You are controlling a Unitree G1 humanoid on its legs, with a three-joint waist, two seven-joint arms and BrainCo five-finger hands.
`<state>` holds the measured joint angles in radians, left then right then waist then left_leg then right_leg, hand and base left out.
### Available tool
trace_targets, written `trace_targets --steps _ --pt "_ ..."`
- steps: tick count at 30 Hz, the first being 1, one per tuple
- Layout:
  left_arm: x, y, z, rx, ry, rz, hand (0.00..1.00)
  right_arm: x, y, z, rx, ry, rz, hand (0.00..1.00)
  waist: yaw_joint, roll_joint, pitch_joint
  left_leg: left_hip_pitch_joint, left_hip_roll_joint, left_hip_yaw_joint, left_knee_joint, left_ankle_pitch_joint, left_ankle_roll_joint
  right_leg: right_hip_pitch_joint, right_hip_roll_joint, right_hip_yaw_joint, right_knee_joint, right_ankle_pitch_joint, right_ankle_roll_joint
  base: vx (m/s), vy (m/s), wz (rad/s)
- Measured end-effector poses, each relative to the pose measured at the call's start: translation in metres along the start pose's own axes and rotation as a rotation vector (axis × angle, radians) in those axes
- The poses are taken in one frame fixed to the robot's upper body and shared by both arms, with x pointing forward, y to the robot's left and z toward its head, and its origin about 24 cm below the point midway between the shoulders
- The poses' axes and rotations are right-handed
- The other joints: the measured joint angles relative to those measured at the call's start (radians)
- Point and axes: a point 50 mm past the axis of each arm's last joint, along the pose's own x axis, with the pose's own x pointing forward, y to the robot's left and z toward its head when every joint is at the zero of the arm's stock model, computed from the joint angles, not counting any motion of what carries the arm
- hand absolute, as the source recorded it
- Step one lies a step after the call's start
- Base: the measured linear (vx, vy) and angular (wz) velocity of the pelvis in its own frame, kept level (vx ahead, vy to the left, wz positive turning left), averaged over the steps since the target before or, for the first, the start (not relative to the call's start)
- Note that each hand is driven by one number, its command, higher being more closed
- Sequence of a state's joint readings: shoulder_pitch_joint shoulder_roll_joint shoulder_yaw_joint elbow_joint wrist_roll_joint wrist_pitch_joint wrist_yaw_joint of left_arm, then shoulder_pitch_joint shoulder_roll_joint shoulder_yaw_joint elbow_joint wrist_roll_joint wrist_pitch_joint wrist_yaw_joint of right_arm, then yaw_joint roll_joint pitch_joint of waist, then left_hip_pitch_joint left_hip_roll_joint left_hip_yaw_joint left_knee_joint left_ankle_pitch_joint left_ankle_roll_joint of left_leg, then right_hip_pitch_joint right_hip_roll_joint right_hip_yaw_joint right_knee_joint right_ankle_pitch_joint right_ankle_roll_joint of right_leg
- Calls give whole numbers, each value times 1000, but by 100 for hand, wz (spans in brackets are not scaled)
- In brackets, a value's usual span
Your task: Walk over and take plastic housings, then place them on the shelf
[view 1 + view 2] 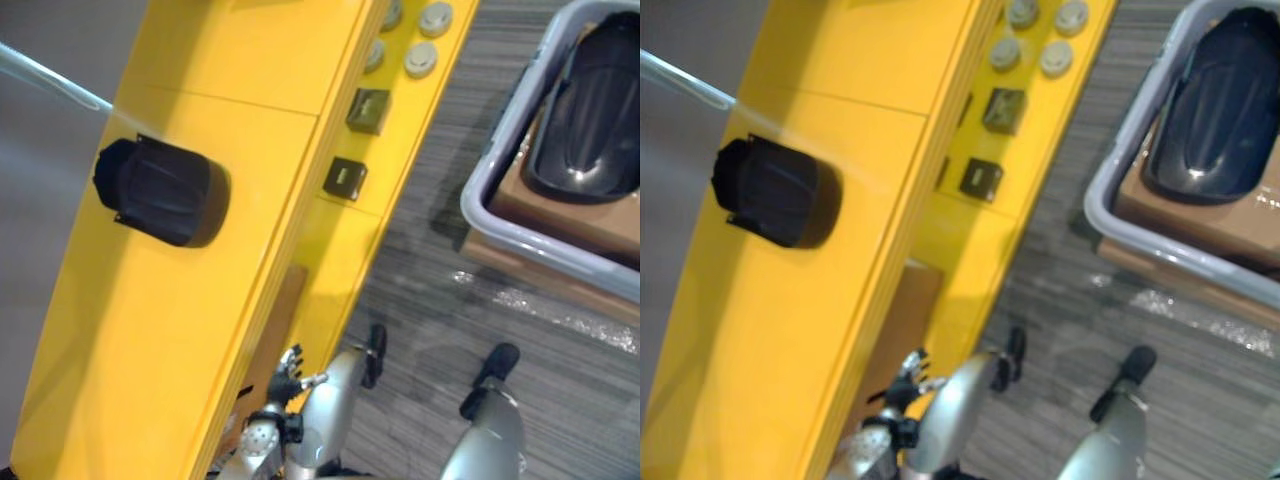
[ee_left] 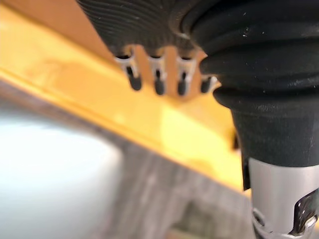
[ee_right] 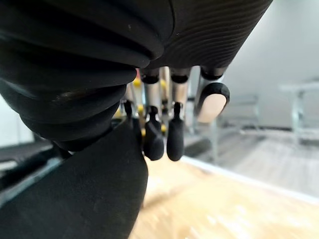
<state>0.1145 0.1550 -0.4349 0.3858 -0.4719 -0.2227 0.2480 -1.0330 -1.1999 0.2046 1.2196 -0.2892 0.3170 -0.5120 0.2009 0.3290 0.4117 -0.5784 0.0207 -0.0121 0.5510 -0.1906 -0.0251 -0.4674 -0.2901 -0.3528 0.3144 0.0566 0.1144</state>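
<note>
A black plastic housing (image 1: 160,190) lies on the flat top of the yellow shelf (image 1: 120,330), at about 10 o'clock in the head view, with bare yellow surface all round it

The left robot hand (image 2: 157,69) sits at about 6 o'clock, close against the shelf's front edge. Its own wrist view shows the fingers (image 2: 182,82) hanging loose in a row over that yellow edge, with nothing held in them and the grey floor (image 1: 440,330) below. The housing on the shelf lies toward 11 o'clock from this hand and well apart from it

The right robot hand (image 3: 164,119) is closed on a smooth black housing, held between its thumb and dark fingers

At 2 o'clock a grey bin (image 1: 487,175) stands on the floor. A longer black housing (image 1: 590,110) rests inside it on a piece of brown cardboard (image 1: 560,215), far from the left hand

On the shelf's lower level, toward 12 to 1 o'clock, sit several round grey parts (image 1: 421,58) and two dark square parts (image 1: 367,110)
</note>
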Motion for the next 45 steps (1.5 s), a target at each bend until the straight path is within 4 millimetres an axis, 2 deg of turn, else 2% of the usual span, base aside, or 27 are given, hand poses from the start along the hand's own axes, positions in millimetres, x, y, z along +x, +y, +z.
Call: trace_targets --steps 5,11,16,19,23,26,28,33,36,40,45 --pt "5 3 30 -44 -135 28 0 -1 -2 11 5 -55 -22 100 -6 -33 25 0 3 -4 3 0 0 5 4 -4 -2 2 1 0 0 0" --pt "10 5 74 -32 -306 7 0 -10 7 26 30 -118 -1 100 -23 -77 57 -1 10 -7 16 -5 -4 18 14 -8 -18 11 -2 -9 16 -1" --pt "10 -5 97 -51 -406 -39 0 -20 20 30 62 -154 8 100 -30 -84 62 -1 21 -7 15 -5 -4 34 32 -17 -47 25 -10 -6 12 -1" --pt "9 -1 104 -38 -435 -35 0 -28 24 38 117 -200 -18 100 -52 -100 73 0 27 -6 14 -5 -5 34 37 -16 -48 26 -11 -3 5 -1" --pt "6 1 116 -47 -484 -37 0 -40 31 42 190 -226 -44 100 -66 -128 93 2 37 0 14 -5 -5 34 49 -4 -64 39 -15 -15 25 -10" --pt "4 2 121 -53 -494 -32 0 -55 38 43 267 -258 -64 100 -86 -144 103 12 40 15 14 -5 -5 37 50 4 -66 43 -18 -18 38 -9" --pt "1 1 122 -59 -494 -37 0 -69 40 47 326 -298 -90 100 -112 -149 107 24 42 19 12 -5 -5 49 53 8 -73 46 -19 -22 36 -8" --pt "-9 -10 141 -39 -596 -98 0 -93 33 63 444 -378 -172 100 -135 -162 113 42 60 43 2 -7 -9 52 71 30 -91 52 -26 -43 14 -18" --pt "-10 -11 144 -18 -613 -104 0 -102 31 69 488 -399 -190 100 -152 -171 113 60 67 52 -9 -6 -10 65 79 41 -101 58 -19 -11 3 -11" --pt "-8 -13 149 -12 -621 -119 0 -115 41 67 500 -385 -155 100 -163 -212 111 92 75 58 -26 -1 -17 82 90 50 -107 62 -23 18 -4 -7" --pt "-10 -23 151 2 -611 -183 0 -123 43 68 524 -384 -141 100 -171 -226 109 135 76 64 -59 4 -25 121 94 51 -130 65 -25 3 4 -1"
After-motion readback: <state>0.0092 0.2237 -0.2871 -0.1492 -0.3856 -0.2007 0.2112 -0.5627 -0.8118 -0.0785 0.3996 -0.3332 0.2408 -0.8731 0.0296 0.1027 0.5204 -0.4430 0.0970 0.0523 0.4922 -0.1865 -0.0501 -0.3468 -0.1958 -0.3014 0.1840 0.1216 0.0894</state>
